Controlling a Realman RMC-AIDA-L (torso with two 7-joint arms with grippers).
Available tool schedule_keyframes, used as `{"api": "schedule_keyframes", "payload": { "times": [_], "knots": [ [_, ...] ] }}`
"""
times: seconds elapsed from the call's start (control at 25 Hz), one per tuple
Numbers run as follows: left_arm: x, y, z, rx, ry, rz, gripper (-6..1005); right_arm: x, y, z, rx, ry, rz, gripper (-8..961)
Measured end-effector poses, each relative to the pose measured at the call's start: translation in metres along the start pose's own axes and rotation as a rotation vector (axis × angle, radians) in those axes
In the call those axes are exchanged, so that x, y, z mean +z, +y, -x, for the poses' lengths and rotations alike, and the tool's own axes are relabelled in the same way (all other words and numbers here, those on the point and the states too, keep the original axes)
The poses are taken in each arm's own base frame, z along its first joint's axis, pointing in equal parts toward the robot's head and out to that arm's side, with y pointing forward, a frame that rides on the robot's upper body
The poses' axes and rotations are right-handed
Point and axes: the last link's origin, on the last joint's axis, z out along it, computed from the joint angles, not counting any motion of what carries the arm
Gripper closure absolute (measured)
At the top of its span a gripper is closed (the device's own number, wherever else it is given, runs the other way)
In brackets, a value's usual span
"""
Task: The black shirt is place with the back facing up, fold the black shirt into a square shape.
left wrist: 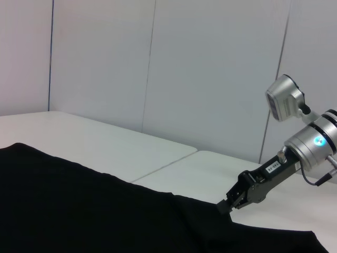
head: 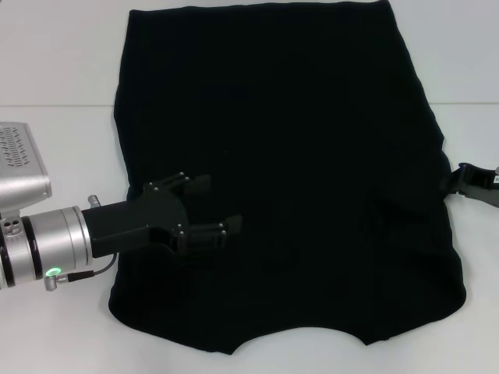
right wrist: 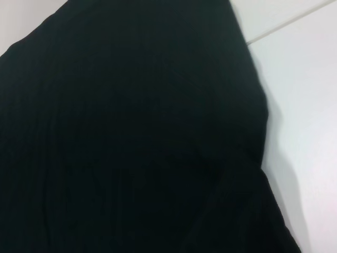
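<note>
Presently judged partway done. Found the black shirt (head: 288, 179) spread flat on the white table (head: 54, 54), plain side up, curved neckline at the edge nearest the robot. Saw no sleeves projecting at either side; took both to be folded inward already, leaving a tall, slightly tapered panel rather than a square. Noted faint creases near the right edge, nothing bunched.

Located the left gripper (head: 212, 206) over the left part of the cloth, fingers spread apart and holding nothing. Located the right gripper (left wrist: 233, 202) at the shirt's right edge, touching or just beside the hem; its fingers are nearly closed.

Outstanding, by judgement: folding the length over on itself, then squaring and flattening the edges. No lengthwise fold made yet.
</note>
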Motion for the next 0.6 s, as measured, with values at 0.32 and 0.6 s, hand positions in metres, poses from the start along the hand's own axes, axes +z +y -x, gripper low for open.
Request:
{"api": "schedule_keyframes", "payload": {
  "times": [0.32,0.6],
  "knots": [
    [0.0,0.0,0.001,-0.003,0.0,0.001,176,-0.009,0.0,0.01,-0.017,-0.003,0.014,930],
    [-0.001,0.001,0.001,-0.006,0.001,0.003,179,-0.01,0.017,0.025,-0.066,-0.015,0.048,928]
  ]
}}
